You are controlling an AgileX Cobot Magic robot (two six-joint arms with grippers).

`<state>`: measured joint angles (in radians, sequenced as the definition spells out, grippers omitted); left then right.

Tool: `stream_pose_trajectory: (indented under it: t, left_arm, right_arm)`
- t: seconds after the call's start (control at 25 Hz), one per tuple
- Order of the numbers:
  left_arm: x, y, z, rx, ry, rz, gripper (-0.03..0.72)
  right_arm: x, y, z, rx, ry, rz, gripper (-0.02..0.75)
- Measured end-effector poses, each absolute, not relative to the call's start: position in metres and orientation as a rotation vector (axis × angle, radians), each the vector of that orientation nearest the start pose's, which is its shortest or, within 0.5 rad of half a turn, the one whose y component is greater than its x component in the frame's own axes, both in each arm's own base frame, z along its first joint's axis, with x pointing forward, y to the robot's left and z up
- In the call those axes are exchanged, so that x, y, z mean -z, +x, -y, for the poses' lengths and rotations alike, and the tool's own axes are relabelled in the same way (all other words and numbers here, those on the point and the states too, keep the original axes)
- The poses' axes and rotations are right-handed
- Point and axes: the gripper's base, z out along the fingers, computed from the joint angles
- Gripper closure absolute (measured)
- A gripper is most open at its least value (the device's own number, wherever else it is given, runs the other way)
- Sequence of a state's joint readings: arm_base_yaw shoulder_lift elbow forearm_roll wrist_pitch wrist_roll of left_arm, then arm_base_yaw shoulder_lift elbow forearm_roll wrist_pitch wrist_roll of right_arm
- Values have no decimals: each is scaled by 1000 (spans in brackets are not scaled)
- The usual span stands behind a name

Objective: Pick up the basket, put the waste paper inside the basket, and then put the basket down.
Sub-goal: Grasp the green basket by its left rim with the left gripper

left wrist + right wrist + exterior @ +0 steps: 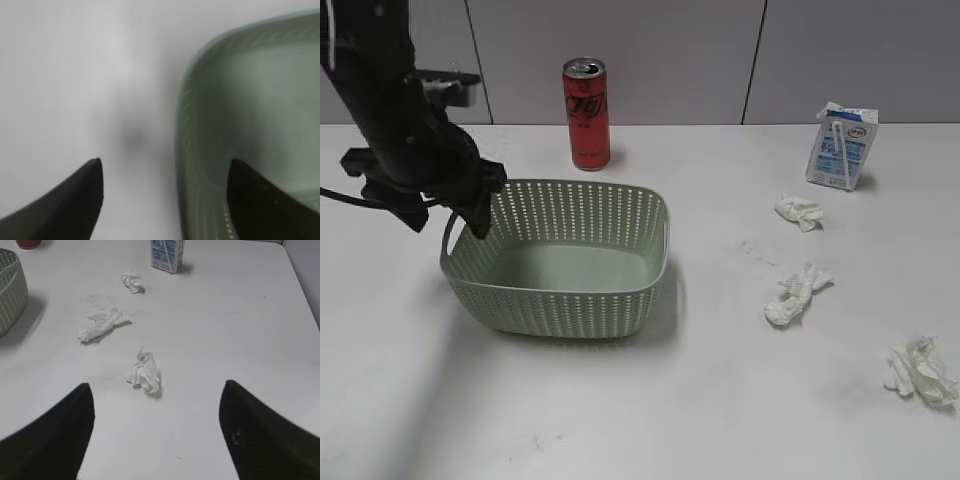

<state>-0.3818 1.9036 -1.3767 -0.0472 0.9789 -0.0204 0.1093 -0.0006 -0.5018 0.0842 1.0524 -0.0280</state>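
Note:
The pale green basket (560,305) stands left of centre on the white table. My left gripper (470,215) is open at its left end and straddles the rim. In the left wrist view (165,161) one finger is outside over the table and the other is inside the basket (250,100). Three white waste paper wads lie to the right: a far one (798,210), a middle one (796,293) and a near one (920,372). My right gripper (157,385) is open and empty above the table, with the nearest wad (145,372) just ahead. The other wads (102,324) (132,282) lie beyond it.
A red drink can (586,112) stands behind the basket. A blue-and-white carton (841,147) stands at the back right, also in the right wrist view (167,254). The basket's edge (10,290) shows at that view's left. A wall is behind the table.

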Motion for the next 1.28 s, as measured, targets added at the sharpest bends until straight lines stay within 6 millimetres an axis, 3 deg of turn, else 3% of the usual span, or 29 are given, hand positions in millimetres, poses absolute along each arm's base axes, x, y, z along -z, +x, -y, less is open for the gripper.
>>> stream_pose_trajectory:
  t: [0.2,0.4,0.52,0.76,0.84,1.08,1.28]
  left_arm:
    - [-168,357,147,86,493,-3027,105]
    - [-157,362,151,124,461,-3023,179]
    - [-159,363,152,129,456,-3016,286]
    - [-164,363,152,126,463,-3039,606]
    - [-165,362,152,129,456,-3054,659]
    - [-170,356,152,143,431,-3114,682]
    - [-200,346,153,233,392,-3086,683]
  right_arm:
    - [-279,-6,-6,-152,-143,-2029,151]
    - [-279,-6,-6,-152,-143,-2029,151]
    - [-279,-6,-6,-152,-143,-2029,151]
    - [-279,-6,-6,-152,-143,-2029,151]
    - [-279,-6,-6,-152,-143,-2029,152]
    - [-279,-6,-6,-151,-144,-2029,152]
    - [-279,-6,-6,-151,-144,-2029,152]
